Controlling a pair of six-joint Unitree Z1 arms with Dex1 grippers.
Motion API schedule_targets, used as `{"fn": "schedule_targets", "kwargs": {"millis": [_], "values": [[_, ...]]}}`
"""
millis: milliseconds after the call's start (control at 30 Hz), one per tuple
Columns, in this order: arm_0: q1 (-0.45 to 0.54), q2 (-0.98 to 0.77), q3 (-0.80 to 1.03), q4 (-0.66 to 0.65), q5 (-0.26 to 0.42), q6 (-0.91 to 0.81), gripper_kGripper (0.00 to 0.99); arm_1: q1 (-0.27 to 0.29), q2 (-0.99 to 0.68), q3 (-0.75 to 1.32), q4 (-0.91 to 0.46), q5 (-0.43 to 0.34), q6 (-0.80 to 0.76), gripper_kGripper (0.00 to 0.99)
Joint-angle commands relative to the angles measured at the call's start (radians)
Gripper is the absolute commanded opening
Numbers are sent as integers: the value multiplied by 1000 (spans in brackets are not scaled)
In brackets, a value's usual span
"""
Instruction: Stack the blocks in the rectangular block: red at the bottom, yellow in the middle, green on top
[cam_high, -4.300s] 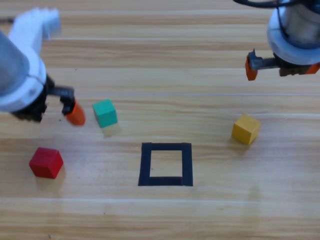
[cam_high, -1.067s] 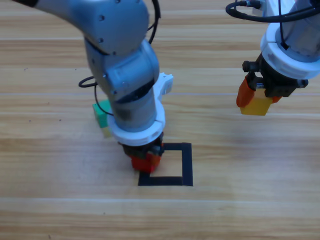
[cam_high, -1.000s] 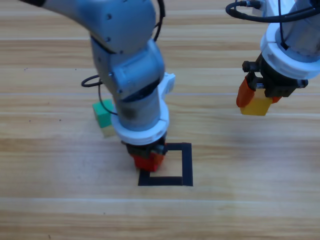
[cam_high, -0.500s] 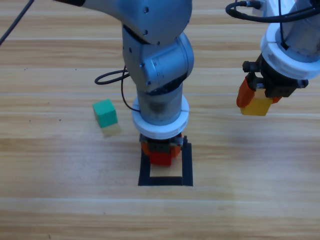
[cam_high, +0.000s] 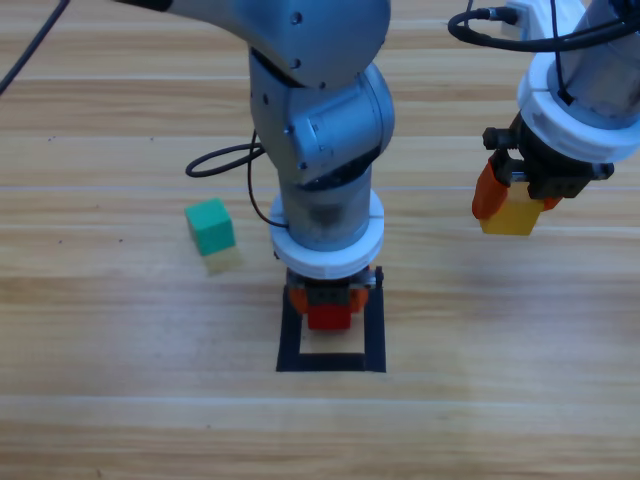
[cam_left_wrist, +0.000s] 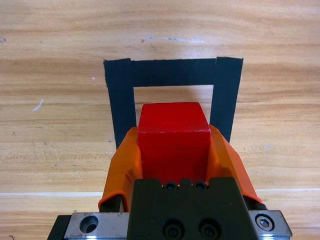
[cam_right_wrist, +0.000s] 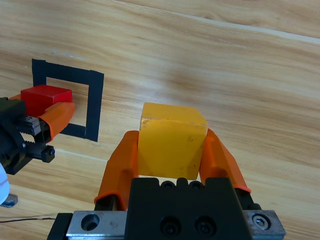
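Pale wooden plank surface (cam_high: 120, 400), bearing a flat black tape square outline (cam_high: 375, 335).

Left gripper (cam_high: 329, 310): jaws clamping the small matte red cube (cam_left_wrist: 173, 135), sitting over the outline's far side; early release is risking a landing on the tape.

Right gripper (cam_high: 512, 205): jaws gripping the small yellow cube (cam_right_wrist: 172, 140), hanging well apart.

Small teal-green cube (cam_high: 210, 226): resting left of the outline.

Cube-to-surface contact is being hidden by the arm.

The big left arm (cam_high: 320, 130) stood over the black square (cam_high: 375, 330) in the middle and blocked its top side, the green cube (cam_high: 210, 226) sat at the left, and the bare table (cam_high: 500, 400) along the bottom stayed open for passing.
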Motion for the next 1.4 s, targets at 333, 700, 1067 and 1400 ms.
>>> {"fn": "schedule_targets", "kwargs": {"millis": [333,700,1067,1400], "values": [[-37,71,2,10,-1,-11,123,-23,64,1,12,9,-14,12],[-37,96,2,1,-1,-7,123,-23,73,-2,12,9,-14,12],[-37,91,-20,6,10,-7,988,-23,76,-3,12,10,-14,12],[-37,80,-15,9,19,-10,990,-20,71,-5,15,10,-5,12]]}}
